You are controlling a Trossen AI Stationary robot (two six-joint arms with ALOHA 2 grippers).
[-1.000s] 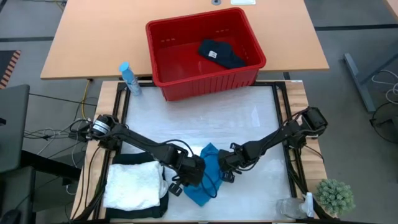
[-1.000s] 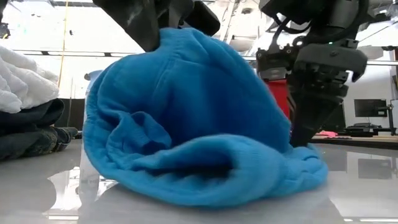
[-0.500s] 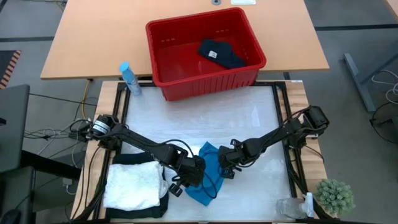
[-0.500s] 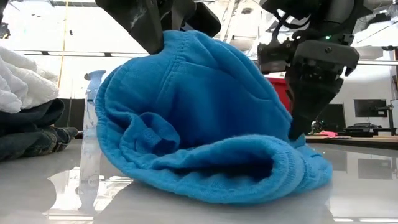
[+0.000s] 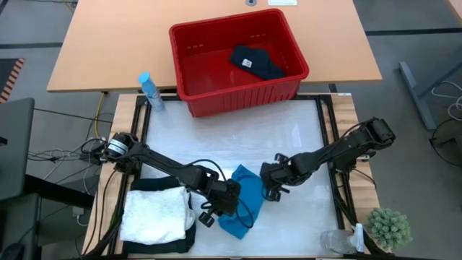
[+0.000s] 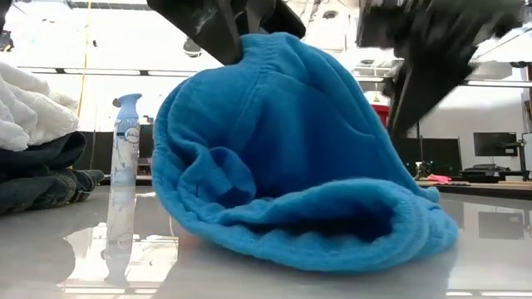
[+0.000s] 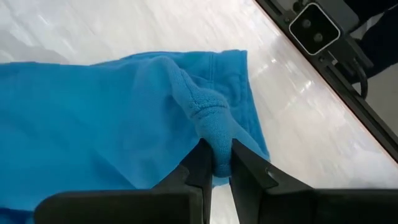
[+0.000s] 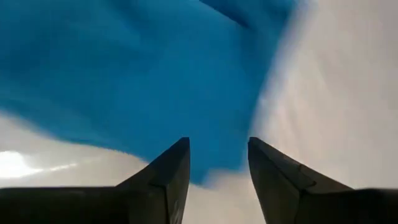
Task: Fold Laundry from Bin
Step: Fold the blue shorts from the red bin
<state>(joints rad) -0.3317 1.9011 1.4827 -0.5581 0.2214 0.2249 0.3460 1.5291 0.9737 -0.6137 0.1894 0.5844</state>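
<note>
The small bright blue laundry item lies near the table's front edge, partly raised. My left gripper is shut on it and shows at its top in the low view. My right gripper hangs open just right of the cloth, off its surface, with nothing between its fingers. The red bin stands at the far edge with a dark garment on its floor. A white crinkled item rests folded on a black one at the front left. My left gripper pinches a bunched ridge of the blue cloth between its two fingers; several layers are gathered there. The fingers slant down from above. The cloth hangs from the hold like a tent, its lower folds on the table.
A spray bottle stands left of the bin. A small plant and a clear bottle sit at the front right corner. The white table top between bin and grippers is bare.
My right gripper has opened, let go of the blue cloth's right side, and risen away toward the table's right edge. The freed right part of the cloth has settled onto the table, while the top stays raised in my left gripper.
</note>
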